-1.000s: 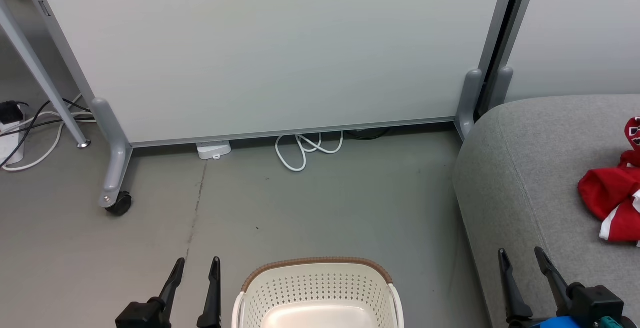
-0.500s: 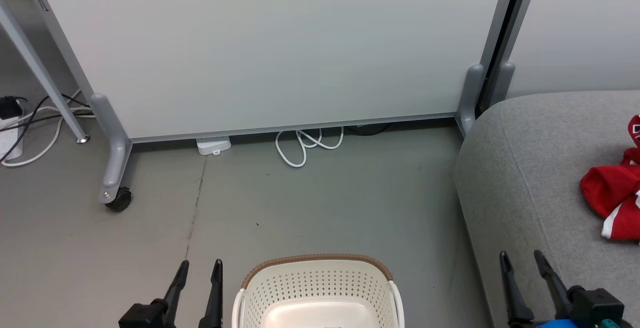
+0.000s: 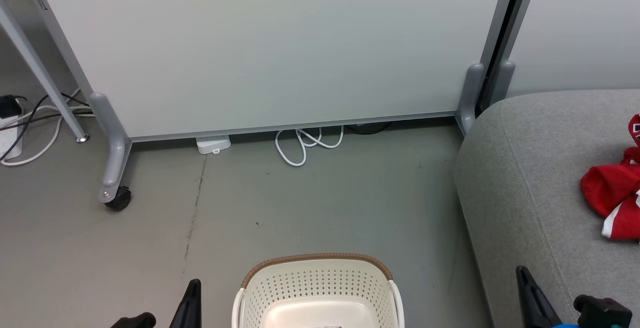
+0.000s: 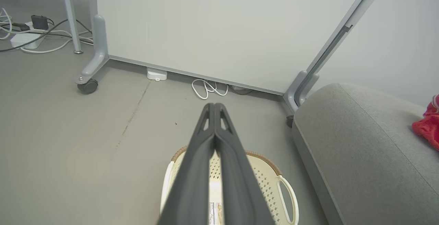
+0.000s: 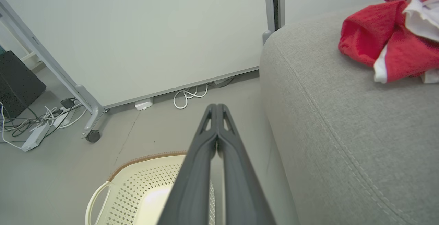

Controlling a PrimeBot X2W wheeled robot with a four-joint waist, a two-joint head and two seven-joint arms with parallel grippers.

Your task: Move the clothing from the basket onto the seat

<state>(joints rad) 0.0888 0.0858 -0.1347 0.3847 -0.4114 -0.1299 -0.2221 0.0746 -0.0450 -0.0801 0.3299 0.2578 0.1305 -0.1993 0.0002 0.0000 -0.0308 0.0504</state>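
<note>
Red clothing (image 3: pixel 612 198): heaped on the seat top, well to the right of the basket, with white trim showing at the lower fold. Part of the heap runs past the picture edge, so the garment count cannot be confirmed.
Basket (image 3: pixel 320 267): stands on the grey floor (image 3: pixel 300 203). The visible part of its inside is bare cream plastic with a small printed label. Its near portion is cut off or hidden behind the fingers.
Seat (image 3: pixel 525 178): just right of the basket, with a narrow strip of floor between them.
Left gripper (image 4: pixel 214 105): just left of the basket and above its rim level. Jaws pressed together, holding nothing.
Right gripper (image 5: pixel 216 106): right of the basket, over the seat's rounded front edge. Jaws likewise closed and empty.
Status, judged: the transfer looks still to be done.
Risk 1: calling the basket empty while the hidden near part of the basket is unchecked, since a thin garment could lie flat there.
Risk 2: any pick would fail with the jaws as they stand; they must part first.
Risk 3: the basket looks light, so a sideways sweep of the left gripper could catch the brown rim and shove or tip it.
Risk 4: the right fingers may drag on the upholstery if that arm lowers.
Risk 5: the white cable (image 3: pixel 305 148) beyond the basket could snag the wheels on a forward drive.
</note>
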